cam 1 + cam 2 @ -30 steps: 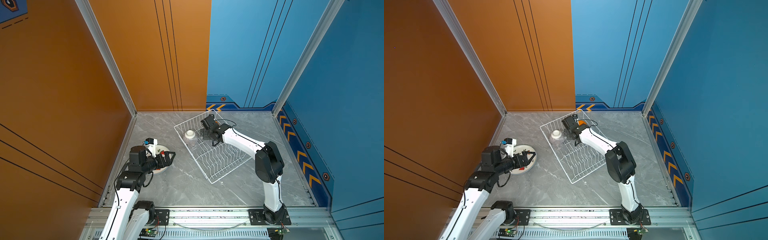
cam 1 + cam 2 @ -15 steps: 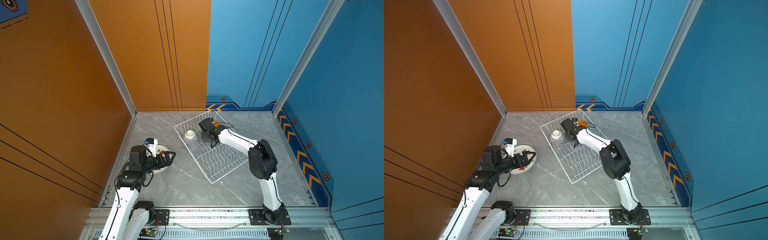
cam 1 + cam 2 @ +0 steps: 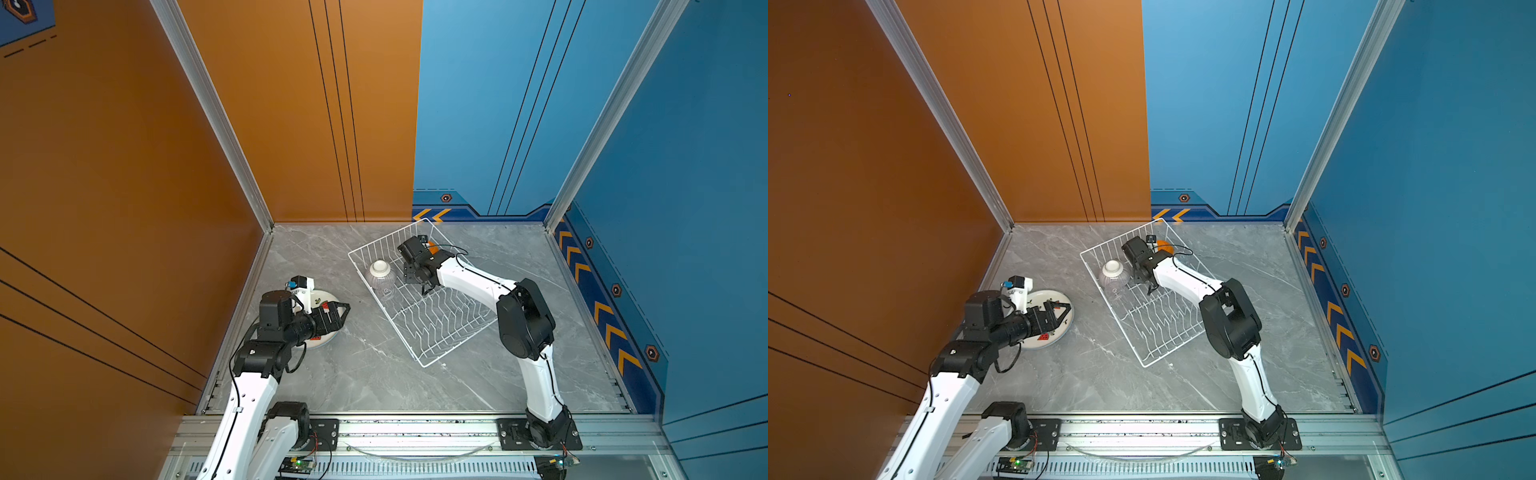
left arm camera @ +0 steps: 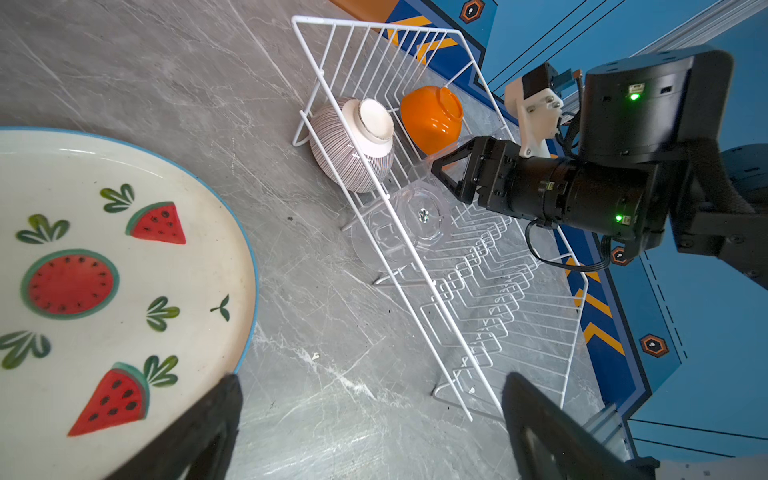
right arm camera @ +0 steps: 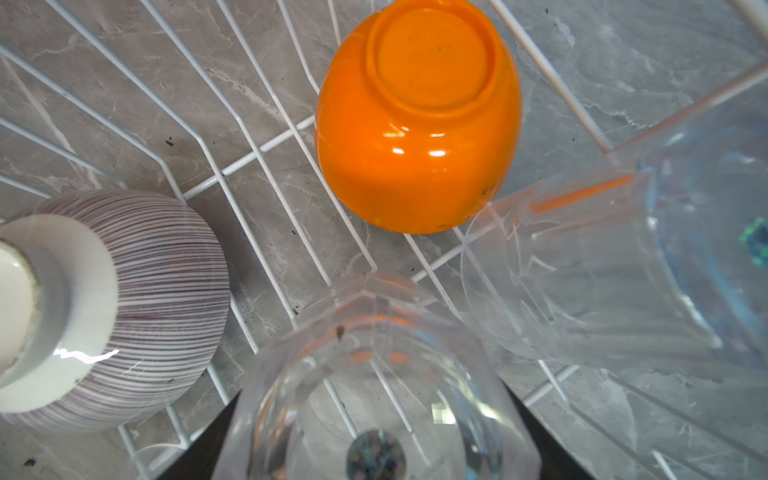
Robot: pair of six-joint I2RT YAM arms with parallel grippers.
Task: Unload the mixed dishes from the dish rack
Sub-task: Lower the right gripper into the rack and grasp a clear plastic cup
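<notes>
Glass [image 5: 374, 353] is being straddled in the rack [image 3: 440, 328] by the right gripper [image 5: 374, 415], grip unclear; left gripper [image 4: 372, 380] is being held agape near the unloaded plate [image 4: 104, 270]. Striped bowl [image 4: 353, 145], orange bowl [image 4: 432, 118], two other glasses are left.

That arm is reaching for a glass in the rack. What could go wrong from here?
1. The right gripper straddles a smooth clear glass; a loose pinch could let it slip when lifted.
2. A second glass sits close beside it, near the orange bowl; lifting or tilting the first one could knock them.
</notes>
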